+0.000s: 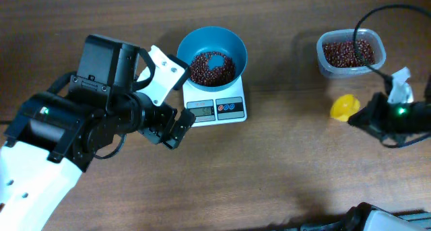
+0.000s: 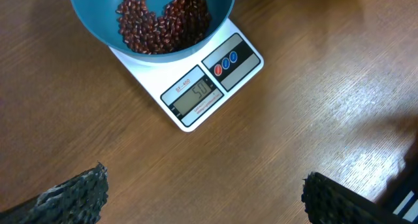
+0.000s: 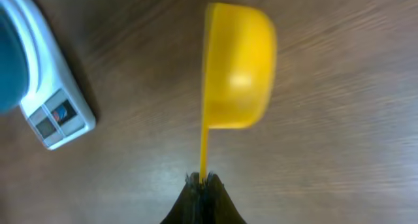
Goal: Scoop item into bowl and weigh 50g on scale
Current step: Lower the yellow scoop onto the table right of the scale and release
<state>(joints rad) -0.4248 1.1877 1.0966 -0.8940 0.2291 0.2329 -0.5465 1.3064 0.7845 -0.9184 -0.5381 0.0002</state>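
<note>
A brown wooden worktop (image 1: 289, 157) carried the whole set-up. The left tool (image 1: 176, 128) hung over it at the near left corner of the scale, its two fingers (image 2: 78, 196) wide apart and gripping nothing.

The teal bowl (image 1: 229, 42) sat on the far part of the white scale (image 1: 215, 108), left of centre, overhanging the platform on both sides. On the scale's near edge, the grey display (image 2: 194, 93) appeared to read 50, with a red and two blue buttons just right of it.

A clear tub (image 1: 322, 56) stood at the far right, well apart from the scale, with a black cable (image 1: 363, 29) looping across it.

Near of the tub, the right tool (image 1: 363, 116) was clamped shut on the thin handle of a yellow scoop (image 3: 238, 67). The scoop's cup pointed left toward the scale and was turned on its side. Whether it held anything could not be told.

Dark red beans (image 1: 202, 69) lay in a ring round the bowl's floor, with a bare blue patch at the middle. More beans covered the tub's floor.
</note>
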